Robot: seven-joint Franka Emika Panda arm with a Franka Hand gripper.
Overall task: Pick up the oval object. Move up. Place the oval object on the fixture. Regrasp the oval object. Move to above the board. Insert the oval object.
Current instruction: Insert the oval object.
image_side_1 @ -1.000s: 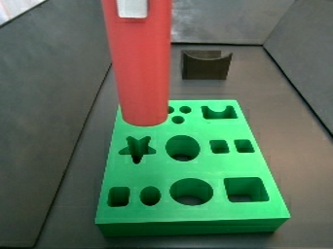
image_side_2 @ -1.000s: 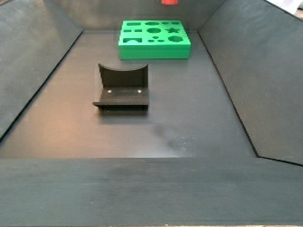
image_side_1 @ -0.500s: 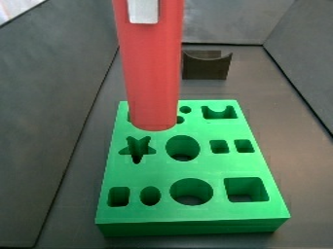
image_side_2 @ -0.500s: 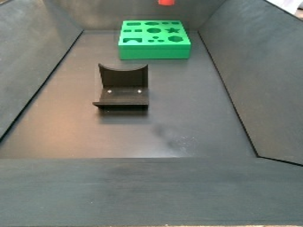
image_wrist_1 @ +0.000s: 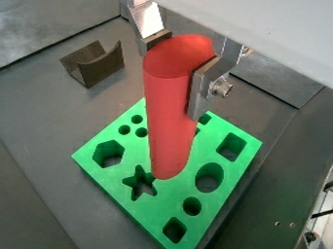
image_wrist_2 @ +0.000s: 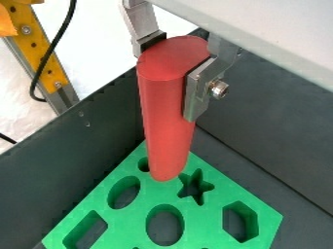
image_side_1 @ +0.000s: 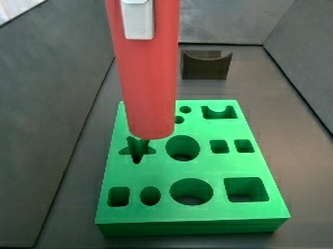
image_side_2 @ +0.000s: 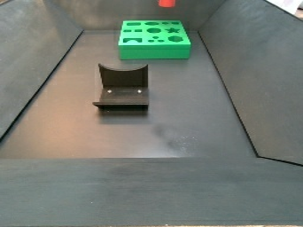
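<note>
The gripper (image_wrist_2: pixel 176 60) has flat silver plate fingers (image_wrist_2: pixel 198 89), one fastened with a round silver screw (image_wrist_2: pixel 219 89). In a side view a white finger plate (image_side_1: pixel 136 17) sits at upper centre.

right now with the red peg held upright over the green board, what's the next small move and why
Probably a small sideways shift, then down. The gripper holds the oval object upright, its lower end hanging clear above the board near the star cut-out. Which hole is the oval one cannot be told for sure, so line up before lowering.
</note>
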